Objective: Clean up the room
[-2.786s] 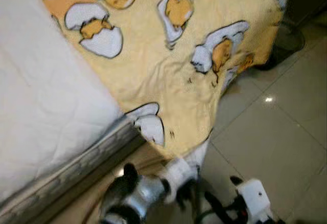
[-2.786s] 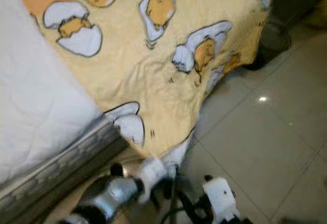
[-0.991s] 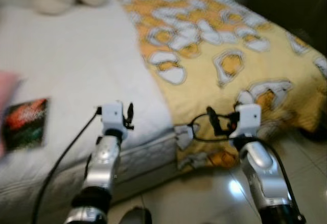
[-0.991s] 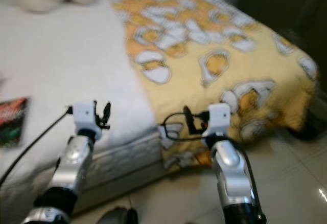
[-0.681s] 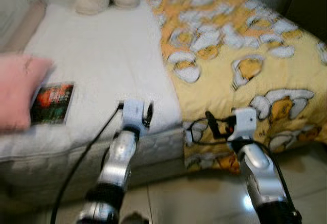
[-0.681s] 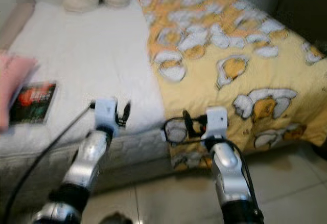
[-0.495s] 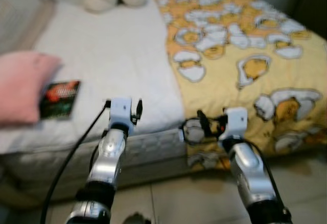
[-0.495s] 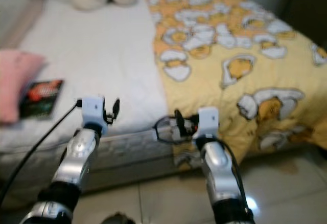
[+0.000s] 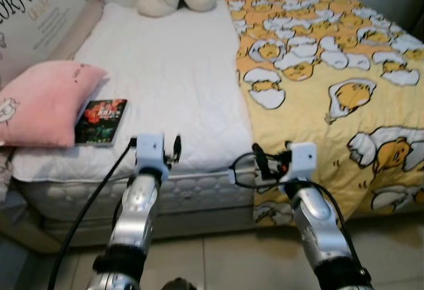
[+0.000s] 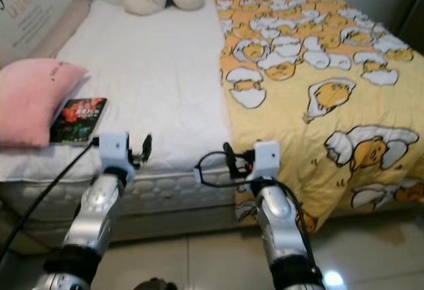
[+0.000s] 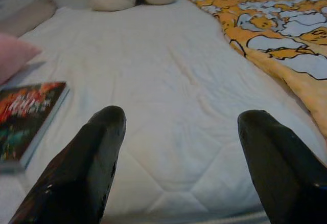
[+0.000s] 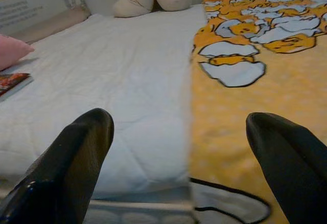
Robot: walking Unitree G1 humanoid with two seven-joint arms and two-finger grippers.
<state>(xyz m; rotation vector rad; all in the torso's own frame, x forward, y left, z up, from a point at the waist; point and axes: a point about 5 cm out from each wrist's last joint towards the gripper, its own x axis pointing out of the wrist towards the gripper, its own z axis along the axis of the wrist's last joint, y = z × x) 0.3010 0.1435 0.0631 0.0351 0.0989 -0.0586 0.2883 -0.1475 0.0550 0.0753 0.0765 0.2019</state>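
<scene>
Facing the bed [image 9: 165, 71], arms raised, blanket corner already let go.
Left gripper [image 11: 176, 157] and right gripper [image 12: 186, 157] gape wide, empty; next likely reach for the book [image 9: 101, 121] beside the pillow [image 9: 43, 101].

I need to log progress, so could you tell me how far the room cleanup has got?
Done: the yellow blanket is laid flat over the right half of the bed. In hand: nothing; left gripper and right gripper hover open at the mattress edge. Left: the book by the pink pillow.
</scene>
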